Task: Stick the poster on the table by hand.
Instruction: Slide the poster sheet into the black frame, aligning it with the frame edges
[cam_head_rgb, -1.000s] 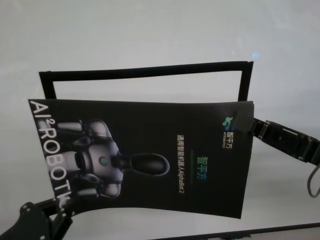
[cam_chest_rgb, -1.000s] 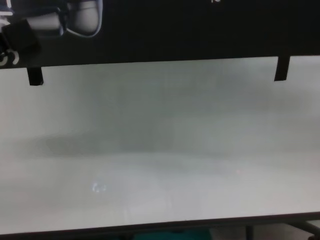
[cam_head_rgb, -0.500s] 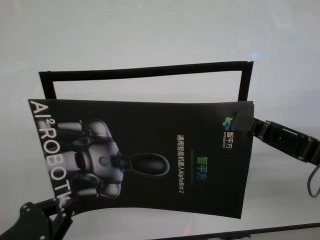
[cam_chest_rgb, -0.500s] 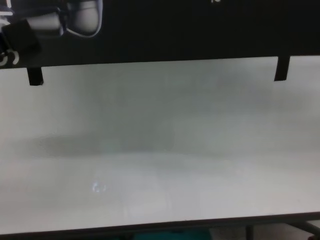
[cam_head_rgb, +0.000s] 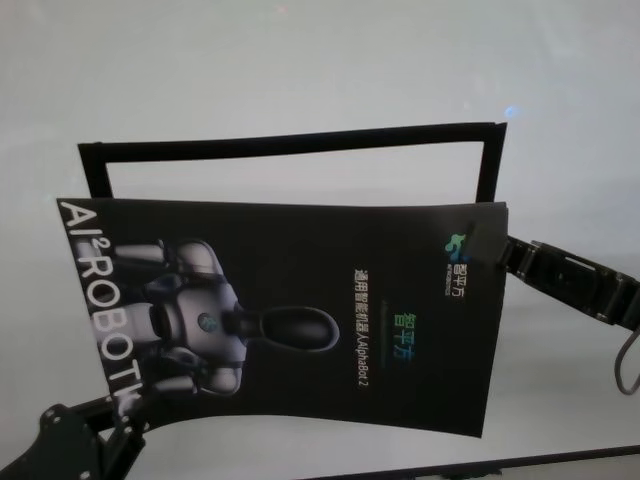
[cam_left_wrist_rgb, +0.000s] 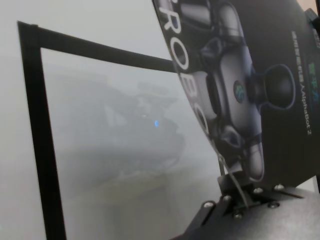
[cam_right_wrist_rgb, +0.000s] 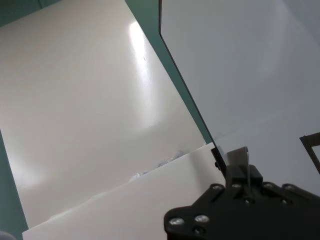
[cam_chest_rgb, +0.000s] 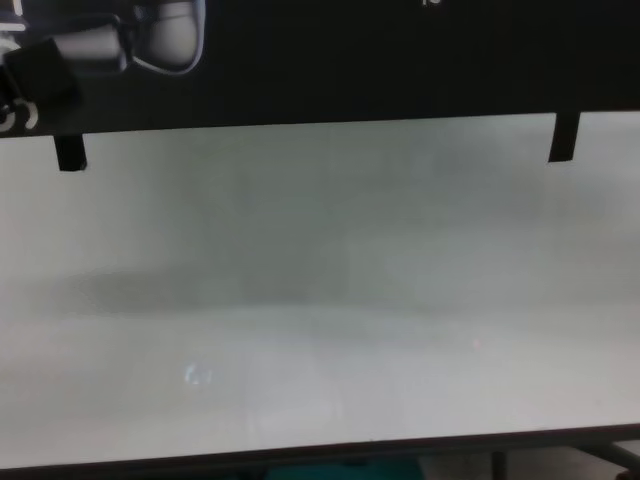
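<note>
Head view: the poster (cam_head_rgb: 290, 315) is held above the surface (cam_head_rgb: 300, 60), overlapping the near side of the black tape frame (cam_head_rgb: 290, 143). The right claw (cam_head_rgb: 487, 243) is clenched on its far right corner; the left claw (cam_head_rgb: 118, 412) grasps the near left corner. Judged step: positioning before lay-down. The next move calls for aligning the sheet with the frame, then lowering it evenly.

Left wrist view: the sheet bows upward, clear of the surface, which the head view hides.

Right wrist view: shows the poster's white underside.

Chest view: only the poster's lower edge shows, above bare surface.
</note>
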